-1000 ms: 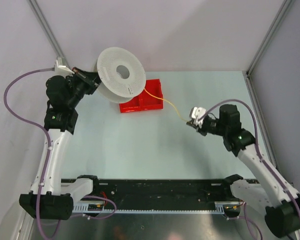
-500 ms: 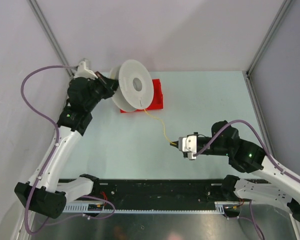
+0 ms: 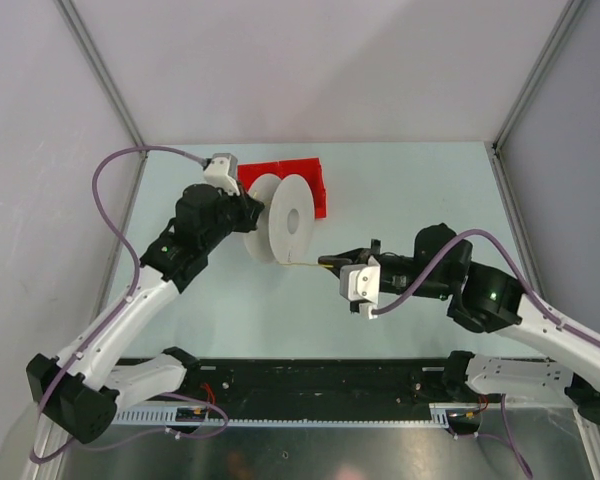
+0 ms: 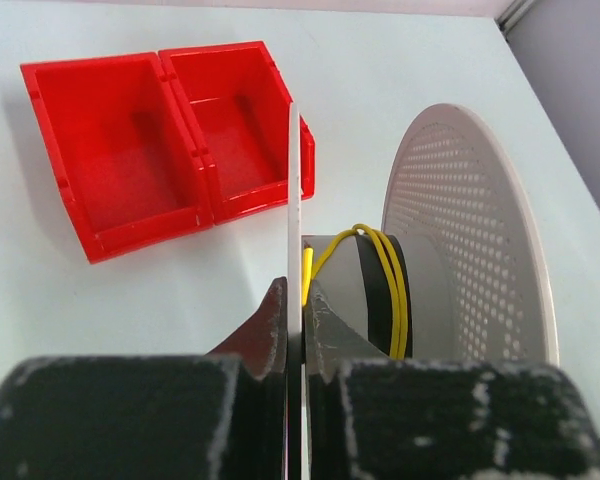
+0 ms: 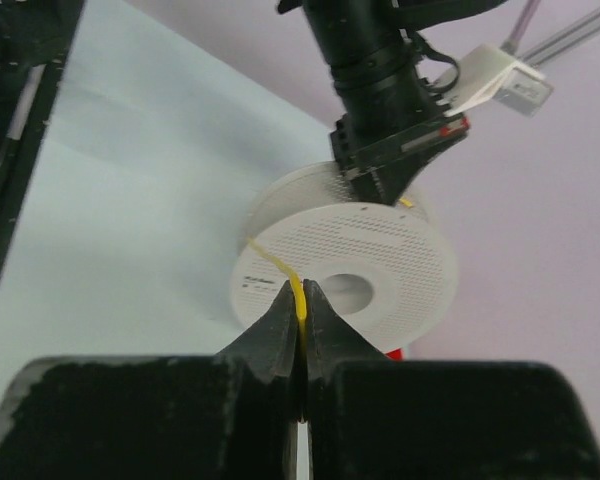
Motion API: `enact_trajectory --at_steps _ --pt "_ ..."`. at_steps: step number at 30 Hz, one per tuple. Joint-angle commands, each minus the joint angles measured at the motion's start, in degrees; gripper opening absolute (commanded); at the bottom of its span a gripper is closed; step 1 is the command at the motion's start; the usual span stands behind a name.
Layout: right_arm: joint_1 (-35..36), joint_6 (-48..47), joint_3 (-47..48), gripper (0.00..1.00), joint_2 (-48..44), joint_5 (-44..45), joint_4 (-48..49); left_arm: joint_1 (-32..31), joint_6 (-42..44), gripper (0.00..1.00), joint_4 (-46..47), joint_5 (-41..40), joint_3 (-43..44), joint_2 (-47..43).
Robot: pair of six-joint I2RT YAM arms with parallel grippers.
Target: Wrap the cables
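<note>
The thin, thread-like yellow wire [image 4: 393,296] is bright and glossy. A few turns of it lie side by side on the hub of a white perforated plastic spool [image 3: 285,218], over a black band that circles the grey core. In the left wrist view the turns arch over the hub between the two flanges, and one strand sits close against the nearer flange. From the spool's rim a single strand, slightly kinked, crosses the face of the flange and runs to the right tool [image 5: 300,306]. The right tool's fingers are pressed together with the strand pinched between their tips. In the top view this free length is short and nearly level, spanning the gap between the spool and the right tool.

The left tool [image 4: 296,318] is clamped on the thin edge of the nearer flange, one finger on each side. The spool stands with its flanges upright and its axis level. Whether its lower rim touches the pale blue-green surface [image 3: 410,190] cannot be told.

Just behind the spool a red plastic two-compartment bin [image 4: 155,150] sits on the surface.
</note>
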Motion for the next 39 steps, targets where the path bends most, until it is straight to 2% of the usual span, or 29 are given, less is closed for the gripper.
enact_trajectory --at_steps 1,5,15,20,26,29,33,39 --pt "0.04 -3.08 4.35 0.0 1.4 3.55 9.56 -0.88 9.73 0.0 5.38 0.98 -0.54 -2.6" --pt "-3.58 -1.12 4.98 0.0 3.3 2.4 13.48 -2.31 14.53 0.0 5.32 4.98 -1.49 -3.38" --pt "-18.54 11.4 5.68 0.0 9.24 -7.47 18.84 -10.45 25.89 0.0 5.44 6.41 -3.82 -5.5" --pt "-25.08 15.24 7.04 0.0 11.97 -9.31 22.7 -12.65 28.45 0.0 5.34 6.84 -5.11 -6.43" --pt "-36.08 19.88 9.27 0.0 16.1 -14.89 25.21 -12.95 30.9 0.0 5.18 11.58 -6.57 -9.18" --pt "-42.23 23.1 9.26 0.0 18.71 -19.62 23.79 -11.93 27.72 0.0 5.22 16.28 -5.64 -10.47" --pt "-49.43 26.3 8.68 0.0 23.16 -25.98 19.84 -8.75 18.88 0.0 5.36 22.09 -1.45 -9.81" --pt "-51.13 31.76 1.13 0.0 23.31 -28.22 22.59 -0.41 0.65 0.0 7.19 24.96 6.75 -4.55"
